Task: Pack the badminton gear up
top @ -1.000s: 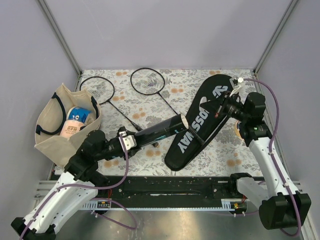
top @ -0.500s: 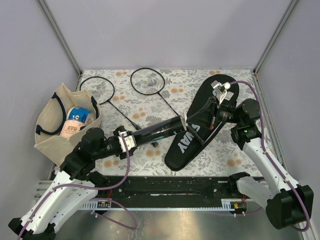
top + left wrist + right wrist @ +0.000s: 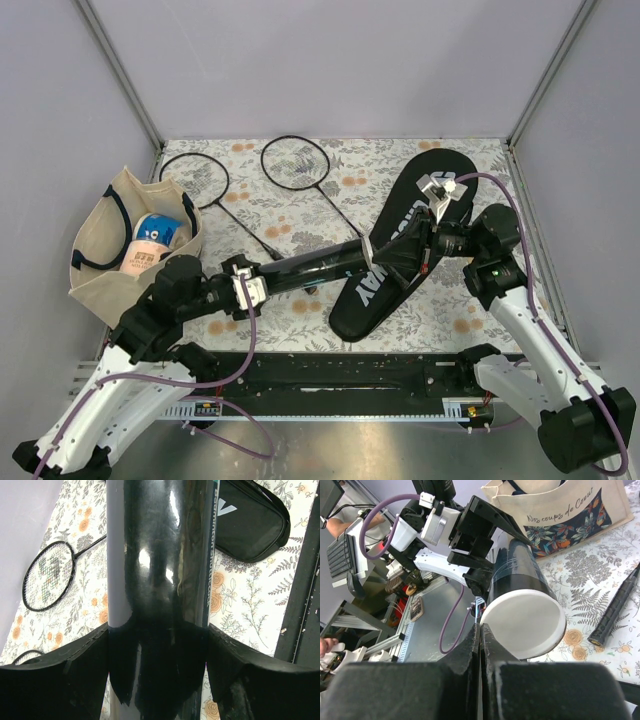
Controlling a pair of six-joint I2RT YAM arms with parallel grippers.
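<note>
Packing barely begun: the CROSSWAY cover [image 3: 400,250] lies on the bench [image 3: 460,310], with two racquets [image 3: 297,162] bare beyond it. My left hand [image 3: 157,640] clamps the black tube [image 3: 320,264], held aslant beside the cover. My right hand [image 3: 480,635], fingers pressed together and empty, meets its white cap [image 3: 522,625], which that wrist view shows

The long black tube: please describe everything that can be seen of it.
The tube is a long, glossy black cylinder with a white cap on its far end and pale lettering along its side. The left hand clamps its near end between both fingers, and it points right, toward the black cover. The shut right hand has its tips at the cap's rim.
</note>
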